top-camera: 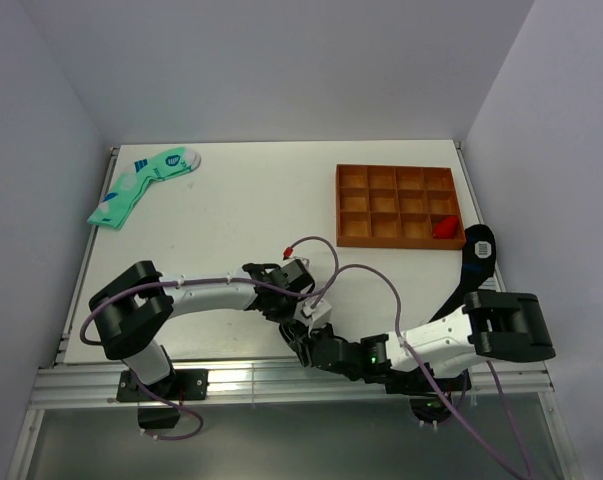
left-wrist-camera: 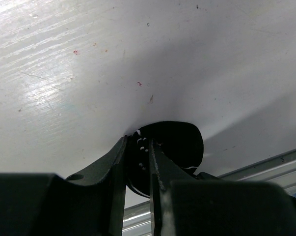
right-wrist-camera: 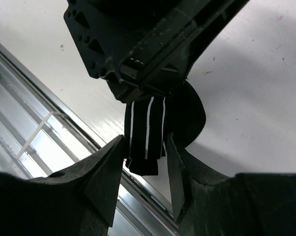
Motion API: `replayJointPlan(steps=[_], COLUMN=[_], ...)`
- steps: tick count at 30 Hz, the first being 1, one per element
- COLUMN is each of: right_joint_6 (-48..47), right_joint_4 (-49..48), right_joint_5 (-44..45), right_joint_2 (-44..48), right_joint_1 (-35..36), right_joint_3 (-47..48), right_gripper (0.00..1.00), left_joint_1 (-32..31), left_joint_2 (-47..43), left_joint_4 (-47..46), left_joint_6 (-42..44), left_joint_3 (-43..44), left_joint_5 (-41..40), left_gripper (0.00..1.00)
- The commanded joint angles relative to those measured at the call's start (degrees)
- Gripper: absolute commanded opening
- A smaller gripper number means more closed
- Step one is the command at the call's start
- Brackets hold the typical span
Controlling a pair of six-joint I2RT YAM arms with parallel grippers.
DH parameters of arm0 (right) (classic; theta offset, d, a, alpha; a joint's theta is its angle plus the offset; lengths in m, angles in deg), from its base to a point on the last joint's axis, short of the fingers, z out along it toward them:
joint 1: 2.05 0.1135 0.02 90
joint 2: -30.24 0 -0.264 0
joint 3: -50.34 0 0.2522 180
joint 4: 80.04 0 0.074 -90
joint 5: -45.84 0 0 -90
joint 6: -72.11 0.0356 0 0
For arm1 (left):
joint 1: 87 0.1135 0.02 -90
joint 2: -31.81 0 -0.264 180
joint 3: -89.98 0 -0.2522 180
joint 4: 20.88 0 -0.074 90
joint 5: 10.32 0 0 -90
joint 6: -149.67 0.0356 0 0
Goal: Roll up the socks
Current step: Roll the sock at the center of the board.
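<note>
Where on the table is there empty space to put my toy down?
The biggest bare patch is mid-table, between the mint-green socks and the orange tray. Crowded: the near edge, where the left gripper and right gripper meet on the striped sock, and the right edge by the tray, where another black sock lies.

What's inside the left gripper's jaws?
A black white-striped sock, its free end reaching between the fingers of the right gripper; the pinched part is hidden by the left gripper.
</note>
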Motion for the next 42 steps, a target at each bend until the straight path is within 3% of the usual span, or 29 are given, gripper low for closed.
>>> replayJointPlan(steps=[1,17,31,34,42], right_joint_6=[-0.55,3.49,10.35,12.55,15.54], right_joint_4=[-1.51,0.51,0.86,1.48,0.07], right_joint_5=[6.35,8.91,8.91,8.48,2.33], right_joint_2=[-1.65,-6.75,-8.69,-7.55,-3.86], right_joint_1=[1.31,3.16,1.40,0.52,-3.17], right_joint_3=[3.24,4.05,0.70,-1.22,-5.71], right_gripper=[0.48,0.49,0.24,0.20,0.19], left_joint_1=[-0.47,-0.38,-0.29,-0.03,0.41], left_joint_2=[4.03,4.29,2.19,1.22,-3.52], left_joint_4=[5.75,4.69,0.30,-1.45,-7.16], left_joint_6=[0.94,0.68,-1.08,-2.31,-6.44], left_joint_3=[-2.69,-2.78,-5.76,-7.34,-12.00], left_joint_5=[3.45,4.51,7.67,7.85,5.65], left_gripper=[0.00,0.00,0.02,0.07,0.32])
